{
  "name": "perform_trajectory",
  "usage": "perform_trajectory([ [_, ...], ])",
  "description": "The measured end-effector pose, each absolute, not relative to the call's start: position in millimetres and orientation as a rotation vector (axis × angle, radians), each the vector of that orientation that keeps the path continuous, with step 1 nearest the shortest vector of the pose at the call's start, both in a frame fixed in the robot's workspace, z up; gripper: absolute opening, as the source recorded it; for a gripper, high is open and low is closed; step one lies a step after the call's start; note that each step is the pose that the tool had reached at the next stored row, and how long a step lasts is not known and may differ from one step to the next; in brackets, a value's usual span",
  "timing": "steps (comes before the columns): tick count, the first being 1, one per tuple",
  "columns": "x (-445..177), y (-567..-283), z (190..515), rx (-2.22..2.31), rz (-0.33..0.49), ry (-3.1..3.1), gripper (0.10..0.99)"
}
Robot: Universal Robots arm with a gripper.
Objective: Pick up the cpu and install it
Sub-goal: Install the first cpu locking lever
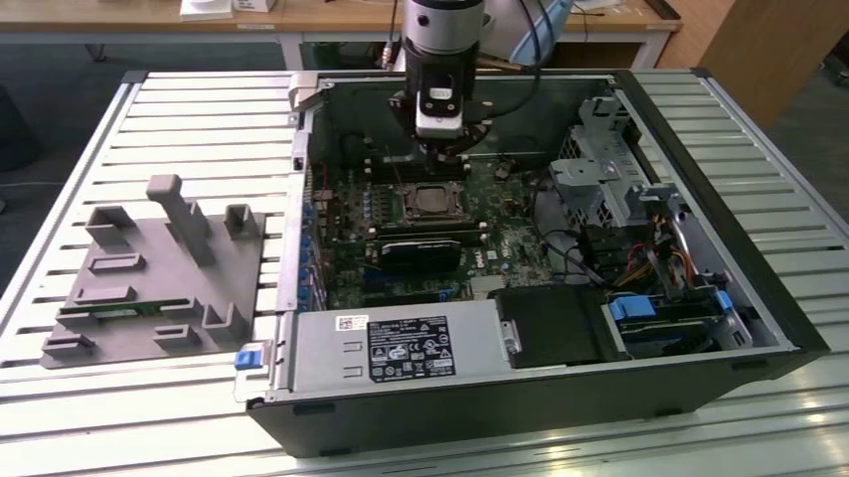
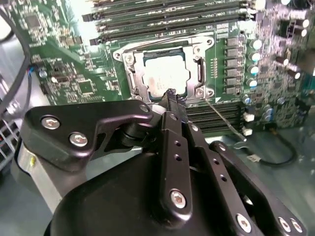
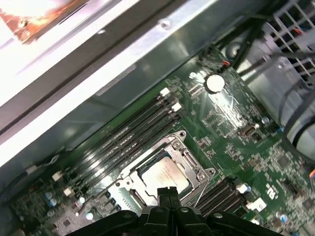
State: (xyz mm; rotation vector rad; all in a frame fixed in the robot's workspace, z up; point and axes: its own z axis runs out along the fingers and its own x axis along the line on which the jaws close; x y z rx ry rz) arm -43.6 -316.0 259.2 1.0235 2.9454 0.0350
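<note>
- In the exterior view, an open computer case [image 1: 743,288] lies on a slatted metal tabletop [image 1: 186,129], with a grey moulded holder tray [image 1: 146,278] close beside it toward the exterior view's left.
- In that view the gripper [image 1: 439,151] hangs from the arm inside the case, above the green motherboard [image 1: 398,248] and just beyond the socket [image 1: 430,202]; the cpu [image 1: 430,203] lies in the socket, apart from the gripper.
- In the second wrist view, the gripper [image 2: 172,93] has its jaws clenched together with nothing between them, their tip over the near edge of the socket frame [image 2: 129,73]. The cpu [image 2: 165,76] sits flat inside the frame, its silvery top bare.
- In the first wrist view, the gripper [image 3: 168,192] again shows its jaws pressed together and empty, just beside the cpu [image 3: 162,176] seated in the socket, with black memory slots [image 3: 128,137] alongside.
</note>
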Motion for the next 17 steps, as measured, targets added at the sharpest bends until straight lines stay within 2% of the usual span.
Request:
perform_trajectory([
  [17, -43.6, -316.0, 258.7, 0.588, 0.04, 3.066, 0.106],
])
